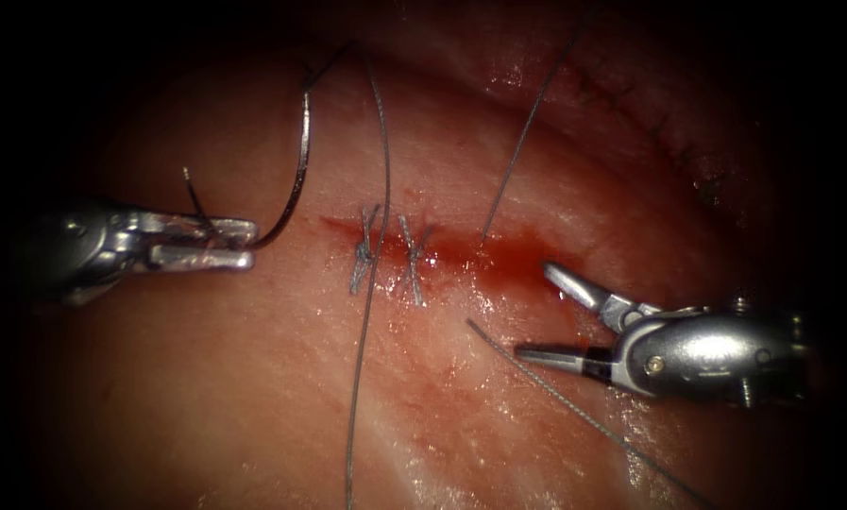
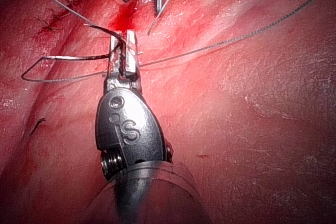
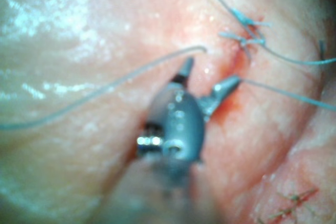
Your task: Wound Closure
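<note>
Gripped near its tip end by the left tool (image 1: 239, 246), the needle (image 1: 300, 161) is held clear of the tissue (image 1: 206, 397), left of the cut (image 1: 480, 250). The right tool (image 1: 548, 316) is spread wide, holding nothing, just beside the cut's right end, presumably kept ready.

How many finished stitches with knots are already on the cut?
2. One knotted stitch sits on the cut's left part; the other knotted stitch is just to its right, beside the red fluid.
</note>
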`<action>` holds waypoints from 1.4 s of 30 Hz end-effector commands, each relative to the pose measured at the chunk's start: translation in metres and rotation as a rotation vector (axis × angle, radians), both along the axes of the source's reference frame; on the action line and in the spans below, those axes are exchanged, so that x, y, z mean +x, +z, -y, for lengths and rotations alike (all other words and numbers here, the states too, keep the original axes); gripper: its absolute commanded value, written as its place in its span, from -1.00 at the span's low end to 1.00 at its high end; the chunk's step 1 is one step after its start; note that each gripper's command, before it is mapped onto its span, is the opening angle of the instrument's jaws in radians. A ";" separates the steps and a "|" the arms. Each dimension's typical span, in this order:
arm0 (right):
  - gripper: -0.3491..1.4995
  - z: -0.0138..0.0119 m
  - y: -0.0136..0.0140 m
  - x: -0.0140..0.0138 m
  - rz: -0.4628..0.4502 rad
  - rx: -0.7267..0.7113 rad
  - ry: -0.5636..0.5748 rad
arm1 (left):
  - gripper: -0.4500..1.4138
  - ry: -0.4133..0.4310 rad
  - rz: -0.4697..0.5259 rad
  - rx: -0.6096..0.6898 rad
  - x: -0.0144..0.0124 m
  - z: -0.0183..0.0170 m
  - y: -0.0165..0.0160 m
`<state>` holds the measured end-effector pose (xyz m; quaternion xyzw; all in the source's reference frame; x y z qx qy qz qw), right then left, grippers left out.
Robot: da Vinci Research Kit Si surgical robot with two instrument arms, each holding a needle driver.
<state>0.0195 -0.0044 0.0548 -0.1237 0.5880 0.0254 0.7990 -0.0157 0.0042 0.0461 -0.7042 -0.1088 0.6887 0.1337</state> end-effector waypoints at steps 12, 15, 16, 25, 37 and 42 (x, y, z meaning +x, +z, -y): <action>0.56 0.0016 0.0010 0.0030 -0.037 -0.005 -0.035 | -1.00 -0.001 0.002 0.004 -0.0005 0.0007 0.0006; 0.54 0.0014 0.0012 0.0047 -0.043 -0.006 -0.038 | -1.00 -0.001 0.001 0.004 -0.0005 0.0007 0.0006; 0.51 0.0013 0.0013 0.0050 -0.043 -0.006 -0.037 | -1.00 -0.001 0.001 0.004 -0.0005 0.0007 0.0006; -1.00 0.0016 0.0028 0.0057 -0.077 0.015 -0.063 | -1.00 -0.001 0.001 0.004 -0.0005 0.0007 0.0006; -1.00 0.0040 0.0007 0.0041 -0.082 0.033 -0.065 | -1.00 -0.001 0.001 0.004 -0.0005 0.0007 0.0006; -1.00 0.0056 -0.0001 0.0031 -0.084 0.038 -0.068 | -1.00 -0.002 0.001 0.004 -0.0005 0.0007 0.0006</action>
